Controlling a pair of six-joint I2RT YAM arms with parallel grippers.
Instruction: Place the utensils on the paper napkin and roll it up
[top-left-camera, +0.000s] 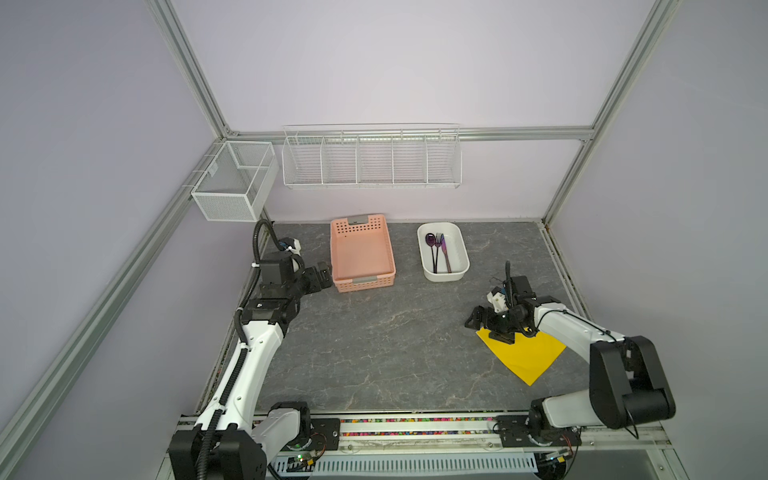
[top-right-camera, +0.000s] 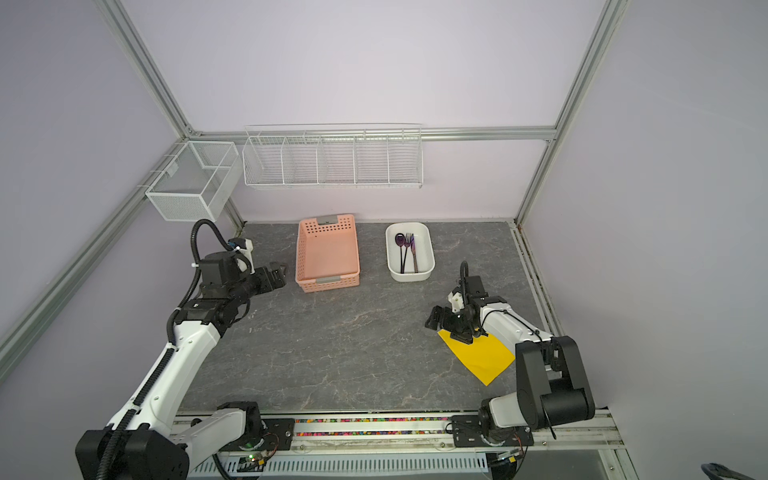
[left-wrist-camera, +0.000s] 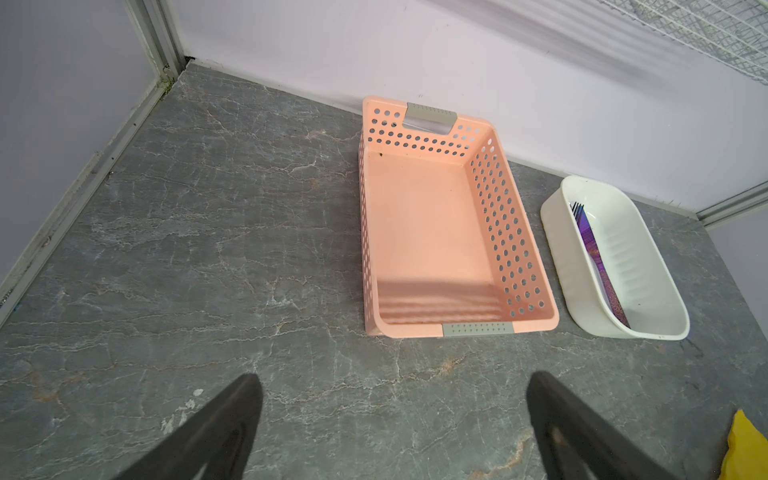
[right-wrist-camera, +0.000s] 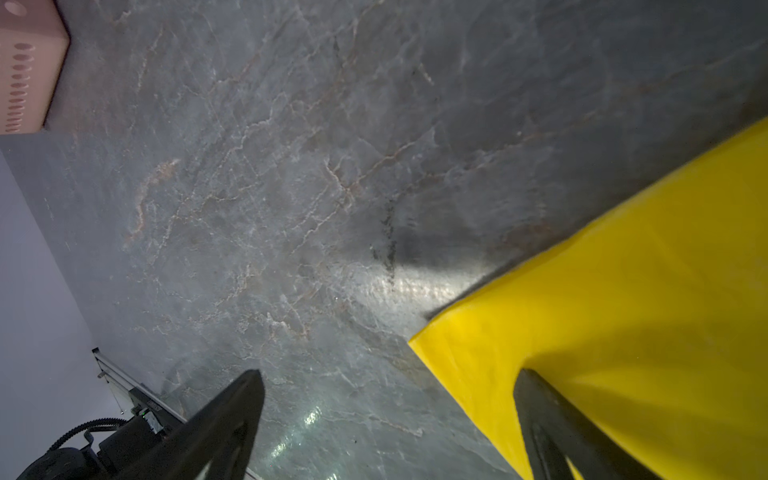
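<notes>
Paper napkin partly behind right tool

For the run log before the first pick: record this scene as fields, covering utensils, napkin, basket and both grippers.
utensils: spoon, fork, knife side by side in the white tub
paper napkin: lying unrolled, no utensils on it
pink basket: empty
left gripper: open, empty, near the pink basket
right gripper: open, empty, straddling a napkin corner

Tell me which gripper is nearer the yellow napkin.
Right. The right gripper is open at the paper napkin's edge, one finger above the yellow sheet and one above the table. The left gripper is far across the table, open, beside the pink basket.
</notes>
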